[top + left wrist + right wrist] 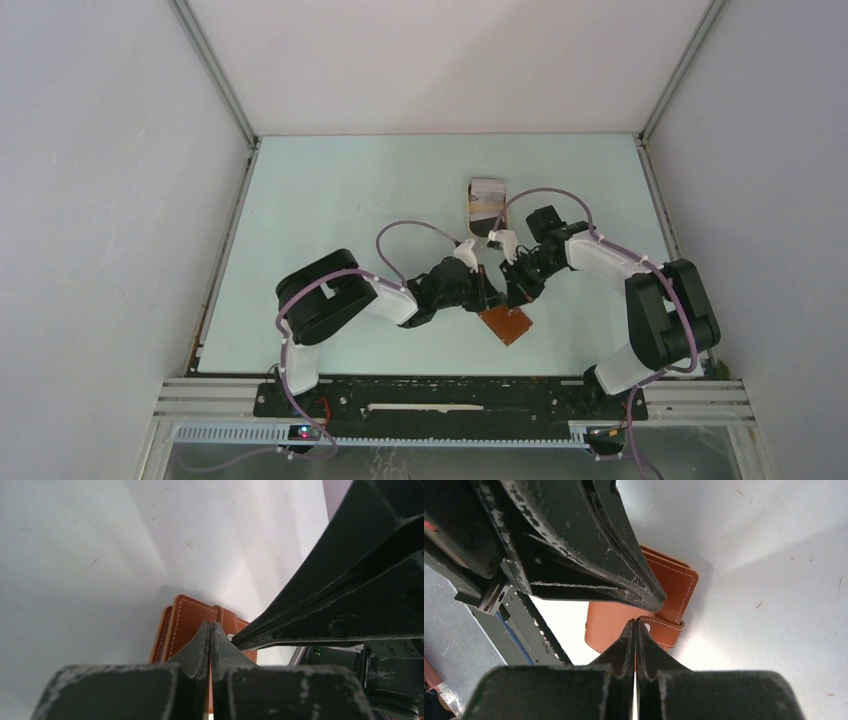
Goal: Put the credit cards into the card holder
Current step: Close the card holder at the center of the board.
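Credit cards (487,188) lie in a tan oval tray (471,212) toward the far middle of the pale table (330,200); they are too small in the top view to count. The card holder (506,323) lies on the table nearer the arm bases, well apart from the tray and turned at an angle to the table edges. Its reddish-brown leather, white stitching and a small strap across one edge show in the wrist views (192,617) (674,587).

White walls close the table in on three sides, and a black rail (450,400) runs along the near edge. Both arms crowd the space above the holder. In the left wrist view the right arm's dark fingers (325,605) cut across the right side and hide part of the leather. In the right wrist view the left arm's fingers (589,555) cover the upper left of it.

The left arm reaches inward from the left, elbow folded back, and the left gripper (490,297) (212,626) sits at the holder's far edge. The right arm bends in from the right. The right gripper (517,293) (635,622) points down beside the left one, its tip at the strap. Each pair of fingers is pressed tightly together. Whether either pinches any leather cannot be told.
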`<move>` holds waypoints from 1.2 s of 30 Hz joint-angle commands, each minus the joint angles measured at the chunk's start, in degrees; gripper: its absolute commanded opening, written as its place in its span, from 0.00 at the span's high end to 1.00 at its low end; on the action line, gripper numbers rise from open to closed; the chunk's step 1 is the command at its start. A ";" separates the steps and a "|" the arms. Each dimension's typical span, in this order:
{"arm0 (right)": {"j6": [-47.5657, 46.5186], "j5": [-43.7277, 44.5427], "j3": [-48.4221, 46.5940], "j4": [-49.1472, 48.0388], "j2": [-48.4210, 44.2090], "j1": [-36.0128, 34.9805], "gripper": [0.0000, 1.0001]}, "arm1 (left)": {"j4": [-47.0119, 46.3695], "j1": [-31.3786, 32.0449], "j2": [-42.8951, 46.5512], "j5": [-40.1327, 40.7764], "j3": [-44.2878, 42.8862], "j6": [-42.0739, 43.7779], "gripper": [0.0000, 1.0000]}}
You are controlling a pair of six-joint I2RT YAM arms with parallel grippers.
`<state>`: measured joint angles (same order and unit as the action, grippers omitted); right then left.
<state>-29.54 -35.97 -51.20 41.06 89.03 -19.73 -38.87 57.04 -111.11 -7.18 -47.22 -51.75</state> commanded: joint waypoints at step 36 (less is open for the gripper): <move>-3.86 4.51 2.42 -1.26 -0.37 -3.13 1.00 | -2.17 6.22 6.96 11.09 8.68 -3.65 0.99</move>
<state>-31.62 -33.04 -50.22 39.35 89.10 -22.48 -39.75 63.09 -103.20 1.91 -39.00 -54.19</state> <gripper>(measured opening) 0.006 0.014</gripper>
